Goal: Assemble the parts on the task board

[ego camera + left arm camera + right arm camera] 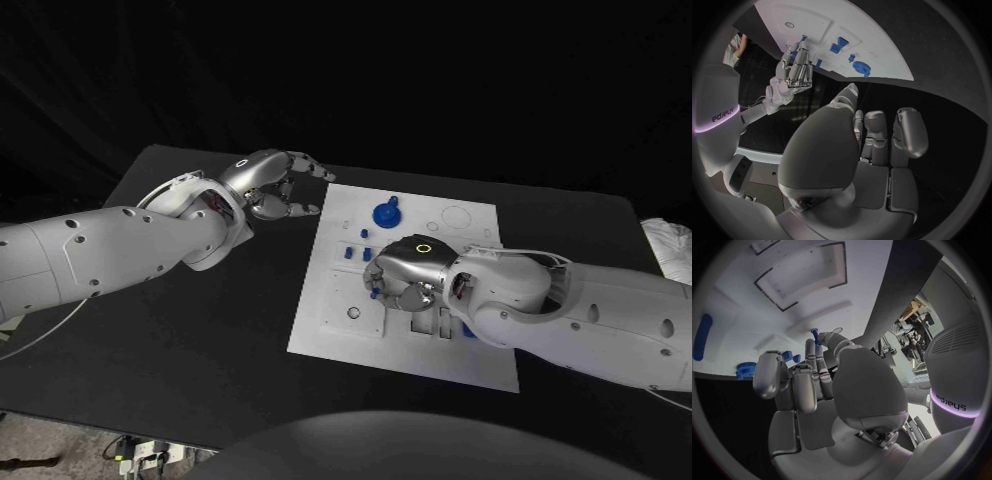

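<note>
A: status, L to R?

B: my L hand (271, 185) hovers over the black table (188, 360), just off the far-left corner of the task board (476, 352). Fingers loosely apart, nothing in them. Round blue part (387, 212) stands on the board's far side, near that hand.

A: and R?

B: my R hand (408, 275) is low over the board's middle, pinching a small blue peg (816, 335) at the fingertips, tip pointed at the board. Can't tell if it's touching the surface yet.

A: risks?

B: IMO three. 1) Pinch is fingertip-only, so the peg could tilt or slip if I push down off-axis. 2) My palm hides the target from the head cam, so misalignment = jam at the hole's rim. 3) More small blue pcs (361, 254) lie just beside my fingers on the left; a sideways sweep could knock them.

A: room to move?

B: Left of board: open table, but my L hand sits by the corner, so keep the R arm clear of that side. Board's near edge is bare, good retreat path. R forearm lies across the board's right half; lift before swinging. Table's right edge is near, w/ something pale (666, 245) there, can't ID it.
</note>
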Tool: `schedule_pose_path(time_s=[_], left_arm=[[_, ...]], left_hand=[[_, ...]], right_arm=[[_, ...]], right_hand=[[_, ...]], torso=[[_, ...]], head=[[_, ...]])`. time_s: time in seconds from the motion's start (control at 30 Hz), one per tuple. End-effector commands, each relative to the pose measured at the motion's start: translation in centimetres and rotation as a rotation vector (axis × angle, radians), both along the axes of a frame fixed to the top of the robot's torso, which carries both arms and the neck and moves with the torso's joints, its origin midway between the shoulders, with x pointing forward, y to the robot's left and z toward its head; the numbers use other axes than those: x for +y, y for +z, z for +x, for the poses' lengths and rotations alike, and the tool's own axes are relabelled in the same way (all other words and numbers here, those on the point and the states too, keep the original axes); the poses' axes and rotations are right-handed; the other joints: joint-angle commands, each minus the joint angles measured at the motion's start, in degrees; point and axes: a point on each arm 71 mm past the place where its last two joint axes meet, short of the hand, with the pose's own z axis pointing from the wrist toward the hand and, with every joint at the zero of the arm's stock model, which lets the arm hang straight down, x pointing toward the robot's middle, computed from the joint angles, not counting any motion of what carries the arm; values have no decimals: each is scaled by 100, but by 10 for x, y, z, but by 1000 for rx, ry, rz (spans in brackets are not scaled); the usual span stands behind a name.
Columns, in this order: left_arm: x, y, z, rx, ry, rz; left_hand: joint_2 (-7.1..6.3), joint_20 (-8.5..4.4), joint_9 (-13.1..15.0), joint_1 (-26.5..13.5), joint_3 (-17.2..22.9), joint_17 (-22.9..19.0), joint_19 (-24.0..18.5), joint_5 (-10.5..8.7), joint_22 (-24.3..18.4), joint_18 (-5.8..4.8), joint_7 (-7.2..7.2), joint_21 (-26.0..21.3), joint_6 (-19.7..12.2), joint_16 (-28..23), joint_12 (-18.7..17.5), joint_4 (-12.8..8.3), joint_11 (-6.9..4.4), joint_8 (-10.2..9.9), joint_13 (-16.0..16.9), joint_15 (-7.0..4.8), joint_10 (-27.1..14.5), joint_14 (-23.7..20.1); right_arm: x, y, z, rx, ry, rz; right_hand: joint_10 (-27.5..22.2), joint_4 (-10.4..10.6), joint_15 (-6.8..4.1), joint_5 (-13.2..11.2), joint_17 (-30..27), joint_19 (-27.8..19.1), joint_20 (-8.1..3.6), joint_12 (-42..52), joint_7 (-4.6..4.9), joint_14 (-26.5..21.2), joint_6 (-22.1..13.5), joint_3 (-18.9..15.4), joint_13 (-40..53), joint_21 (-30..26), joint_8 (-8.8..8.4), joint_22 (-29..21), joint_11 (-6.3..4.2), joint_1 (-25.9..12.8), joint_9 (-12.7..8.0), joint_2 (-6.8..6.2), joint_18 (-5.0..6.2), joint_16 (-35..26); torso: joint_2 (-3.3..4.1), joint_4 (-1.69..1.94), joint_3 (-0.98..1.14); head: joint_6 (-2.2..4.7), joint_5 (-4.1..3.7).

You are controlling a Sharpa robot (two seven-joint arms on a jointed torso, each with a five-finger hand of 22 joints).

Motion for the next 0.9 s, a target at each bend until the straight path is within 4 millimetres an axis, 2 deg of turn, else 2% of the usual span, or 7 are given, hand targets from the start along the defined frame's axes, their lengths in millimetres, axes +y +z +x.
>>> schedule_pose_path(time_s=[0.03, 0.9], left_arm=[[-2, -1, 0, 8, -6, 5], [-2, -2, 1, 22, -2, 11]], left_hand=[[34, 11, 1, -22, 21, -5, -21, -16, 966, 6, 33, -35, -4, -34, -18, 12, 11, -8, 0, -5, -41, -27], [37, 14, 1, -23, 21, -8, -23, -16, 965, 7, 40, -41, -12, -36, -17, 12, 17, -8, 1, -1, -40, -31]], right_arm=[[1, 1, -1, -9, 6, 14], [0, -1, 0, 3, 2, -4]], right_hand=[[46, -21, -19, 29, 253, -22, -9, -18, 10, 0, -30, 12, -9, -6, -29, 885, 8, -1, 7, -25, 76, -29], [50, -35, -18, 37, 264, -5, -8, -19, 13, 8, -32, 22, -13, 20, -31, 893, 10, 5, 10, -27, 70, -21]], torso=[[3, -1, -1], [3, -9, 0]], head=[[0, 6], [0, 17]])
